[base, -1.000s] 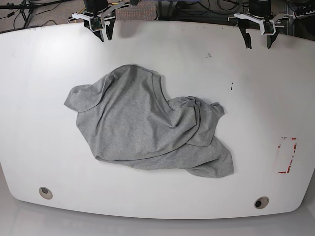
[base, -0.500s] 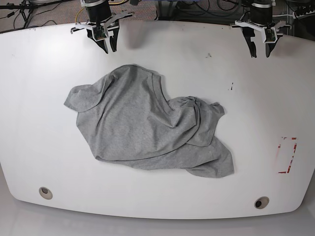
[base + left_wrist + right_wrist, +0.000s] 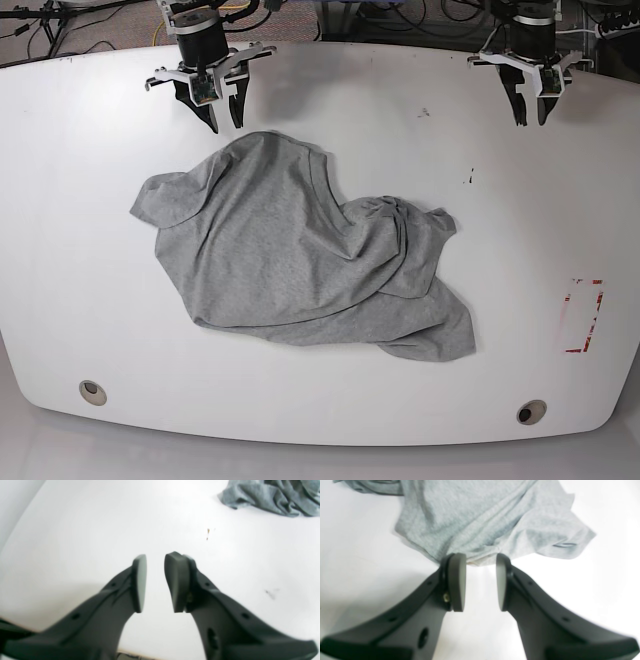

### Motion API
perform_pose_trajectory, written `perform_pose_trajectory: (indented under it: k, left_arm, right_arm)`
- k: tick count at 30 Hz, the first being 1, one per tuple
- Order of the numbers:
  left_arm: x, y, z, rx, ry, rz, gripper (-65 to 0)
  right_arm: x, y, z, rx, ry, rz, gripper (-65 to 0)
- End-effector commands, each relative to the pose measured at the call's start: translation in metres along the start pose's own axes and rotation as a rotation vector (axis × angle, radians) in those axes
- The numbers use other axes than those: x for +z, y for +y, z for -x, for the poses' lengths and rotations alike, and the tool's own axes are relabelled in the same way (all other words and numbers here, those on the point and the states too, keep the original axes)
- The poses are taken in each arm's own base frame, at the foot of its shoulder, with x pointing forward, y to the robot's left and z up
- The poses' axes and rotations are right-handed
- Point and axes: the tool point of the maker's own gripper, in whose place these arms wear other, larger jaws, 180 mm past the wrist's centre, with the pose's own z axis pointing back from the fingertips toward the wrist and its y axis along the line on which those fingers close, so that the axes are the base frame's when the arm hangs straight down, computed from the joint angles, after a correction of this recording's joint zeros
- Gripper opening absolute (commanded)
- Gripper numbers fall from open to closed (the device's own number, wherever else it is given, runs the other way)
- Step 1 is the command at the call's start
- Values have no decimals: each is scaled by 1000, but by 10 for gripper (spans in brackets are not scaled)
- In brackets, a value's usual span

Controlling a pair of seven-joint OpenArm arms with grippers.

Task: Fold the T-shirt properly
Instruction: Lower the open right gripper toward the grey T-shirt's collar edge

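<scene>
The shirt (image 3: 300,262) lies crumpled in a heap at the middle of the table (image 3: 90,140), one sleeve flopped out to the base view's left and the hem bunched and folded over itself toward the lower right. Nothing is flattened yet, so by my reading the job is at its opening step: reaching in to take hold of an edge and spread the cloth.

The right gripper (image 3: 480,580) hangs just beyond the shirt's far edge, fingers (image 3: 457,580) parted with a clear gap and nothing between them; the cloth's edge sits right at their tips in the wrist view. The left gripper (image 3: 155,580) is well apart from the shirt, over bare table, fingers likewise parted and empty. Next, the right one likely needs to drop onto that near edge and pinch a single layer, while the left has to travel toward the bunched side.

The collar is hard to pick out, no lettering shows, and which layers lie under the folds is hidden.
</scene>
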Motion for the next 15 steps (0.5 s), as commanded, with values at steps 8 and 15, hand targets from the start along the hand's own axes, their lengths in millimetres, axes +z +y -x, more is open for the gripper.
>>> perform_pose_trajectory:
  k: [8, 15]
  left_arm:
    - [-8, -2, -21, 6, -75, -1, -185]
    - [-15, -8, -26, 22, -96, 9, -154]
  right_arm:
    - [-17, -9, -13, 19, -5, 5, -463]
    - [-34, -17, -26, 34, -5, 21, -395]
